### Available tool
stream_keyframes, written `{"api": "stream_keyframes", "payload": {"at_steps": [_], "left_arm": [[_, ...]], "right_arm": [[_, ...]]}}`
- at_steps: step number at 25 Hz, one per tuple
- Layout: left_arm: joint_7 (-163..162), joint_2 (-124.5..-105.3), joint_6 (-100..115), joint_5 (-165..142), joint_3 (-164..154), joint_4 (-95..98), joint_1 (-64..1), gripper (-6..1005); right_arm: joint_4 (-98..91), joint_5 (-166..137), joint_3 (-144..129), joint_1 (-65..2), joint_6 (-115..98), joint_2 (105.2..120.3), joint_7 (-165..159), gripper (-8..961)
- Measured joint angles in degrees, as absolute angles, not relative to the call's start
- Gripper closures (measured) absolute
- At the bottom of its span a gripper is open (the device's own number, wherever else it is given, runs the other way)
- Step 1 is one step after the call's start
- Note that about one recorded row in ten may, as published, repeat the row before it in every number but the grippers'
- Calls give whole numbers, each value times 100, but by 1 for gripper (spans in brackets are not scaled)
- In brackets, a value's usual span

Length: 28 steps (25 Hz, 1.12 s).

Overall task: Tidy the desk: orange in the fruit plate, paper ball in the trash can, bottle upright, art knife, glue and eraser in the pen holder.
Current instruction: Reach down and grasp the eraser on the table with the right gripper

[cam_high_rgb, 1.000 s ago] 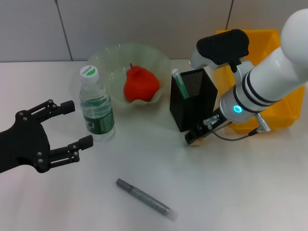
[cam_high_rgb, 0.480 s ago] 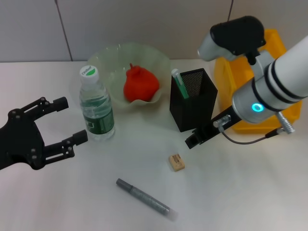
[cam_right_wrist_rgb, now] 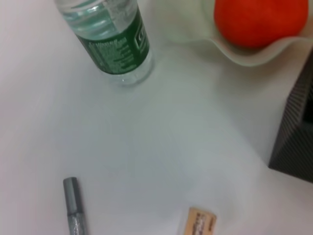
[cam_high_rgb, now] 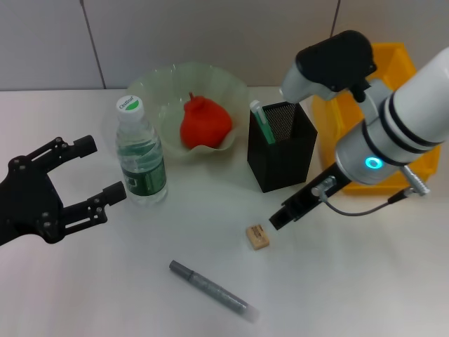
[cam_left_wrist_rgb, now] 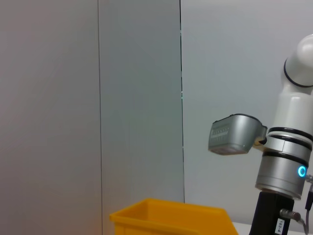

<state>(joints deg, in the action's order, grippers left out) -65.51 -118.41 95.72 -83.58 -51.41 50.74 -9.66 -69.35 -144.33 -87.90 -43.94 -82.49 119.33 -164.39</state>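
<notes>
The orange (cam_high_rgb: 205,123) lies in the pale green fruit plate (cam_high_rgb: 163,83). The bottle (cam_high_rgb: 141,156) stands upright next to the plate. The black pen holder (cam_high_rgb: 282,149) holds the green glue stick (cam_high_rgb: 263,123). The tan eraser (cam_high_rgb: 257,236) and the grey art knife (cam_high_rgb: 209,288) lie on the table. My right gripper (cam_high_rgb: 280,219) hangs just right of the eraser, in front of the holder. My left gripper (cam_high_rgb: 98,169) is open and empty, left of the bottle. The right wrist view shows the eraser (cam_right_wrist_rgb: 199,223), knife (cam_right_wrist_rgb: 76,210), bottle (cam_right_wrist_rgb: 110,39) and orange (cam_right_wrist_rgb: 259,22). The paper ball is out of view.
A yellow bin (cam_high_rgb: 394,64) stands at the back right behind my right arm; it also shows in the left wrist view (cam_left_wrist_rgb: 166,215). The white table (cam_high_rgb: 365,281) runs to a grey wall at the back.
The eraser, first only a tan bit under my right gripper's tip, now lies uncovered on the table. The right arm shifted forward. The left gripper drew slightly left.
</notes>
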Motion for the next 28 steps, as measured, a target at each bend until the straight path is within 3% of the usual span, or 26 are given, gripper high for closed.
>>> {"api": "stream_keyframes", "payload": {"at_steps": [4, 12, 28], "left_arm": [[-6550, -11833, 9554, -8355, -5141, 5065, -958, 155], [-6548, -11821, 9546, -8374, -5142, 5063, -981, 155], [-6388, -11821, 9536, -8386, -5097, 4992, -1011, 155]], "right_arm": [[-6412, -14423, -8971, -4701, -7921, 11953, -16430, 422], [-5257, -14206, -9387, -5345, -7322, 11987, -16564, 409], [-4653, -13879, -9754, -5580, -6835, 11989, -16601, 412]]}}
